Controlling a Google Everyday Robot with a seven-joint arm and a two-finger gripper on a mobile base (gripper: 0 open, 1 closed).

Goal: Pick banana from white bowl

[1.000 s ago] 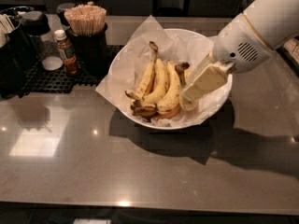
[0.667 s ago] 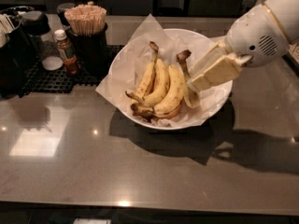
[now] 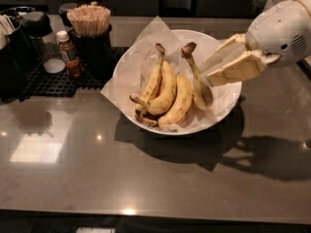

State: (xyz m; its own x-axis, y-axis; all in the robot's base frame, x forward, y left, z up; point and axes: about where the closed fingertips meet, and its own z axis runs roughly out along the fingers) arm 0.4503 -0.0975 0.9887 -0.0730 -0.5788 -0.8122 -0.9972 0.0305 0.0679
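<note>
Counter (image 3: 97,178); one white bowl (image 3: 229,107); three bananas (image 3: 167,91); jaws beside fourth banana (image 3: 200,92)

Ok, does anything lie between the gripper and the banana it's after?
Nothing. In the camera view the gripper, over the white bowl's right side, meets the banana directly; the three other bananas lie on its other side.

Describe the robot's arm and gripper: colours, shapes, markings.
The gripper, at the banana on the right side of the white bowl, has two flat, wedge-shaped cream fingers tapering toward their tips. Behind them is a rounded, bulbous off-white wrist housing with a patch of small vent holes and one dark dot. No cables or lettering show.
</note>
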